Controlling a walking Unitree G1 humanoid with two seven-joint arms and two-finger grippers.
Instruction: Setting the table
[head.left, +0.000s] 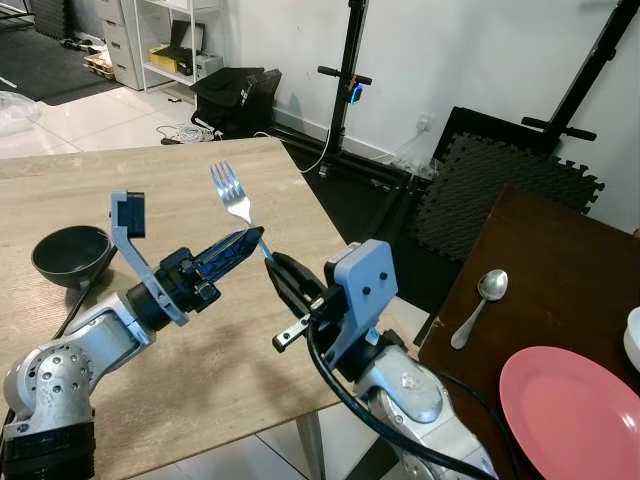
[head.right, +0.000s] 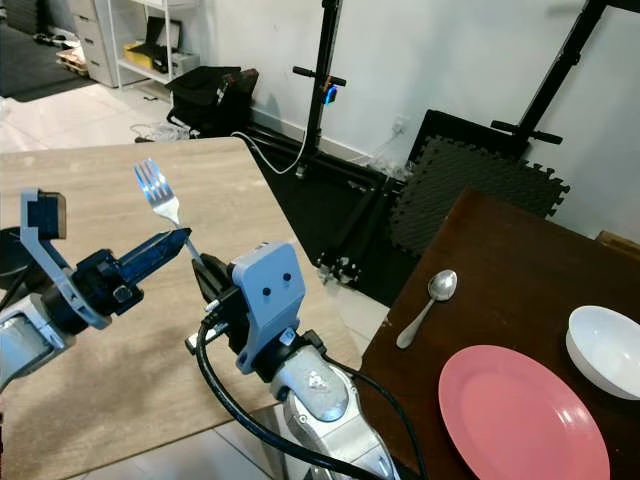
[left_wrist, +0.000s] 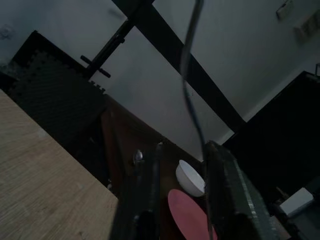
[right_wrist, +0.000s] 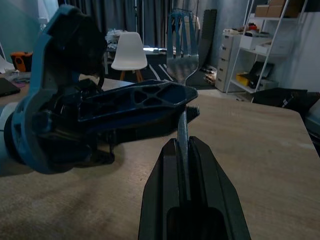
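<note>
Fork mid-air between both grippers; place setting on dark table part done.

Fork (head.left: 233, 200) stands tines-up over the light wooden table (head.left: 230, 370); right gripper (right_wrist: 183, 150) is clamped on its handle, left gripper (head.left: 243, 243) has its fingers at the neck, real grip or mere touch unclear. Dark table (head.right: 500, 250) already carries pink plate (head.right: 520, 415), spoon (head.right: 428, 304), white bowl (head.right: 605, 352). Fork not yet laid; black bowl (head.left: 70, 255) sits apart on the wooden table. Handle end is hidden inside the right fingers; plate and white bowl are cut off in the left eye view.

Silver fork (head.left: 236, 207) upright, tines up, above wooden table (head.left: 200, 370)
</note>
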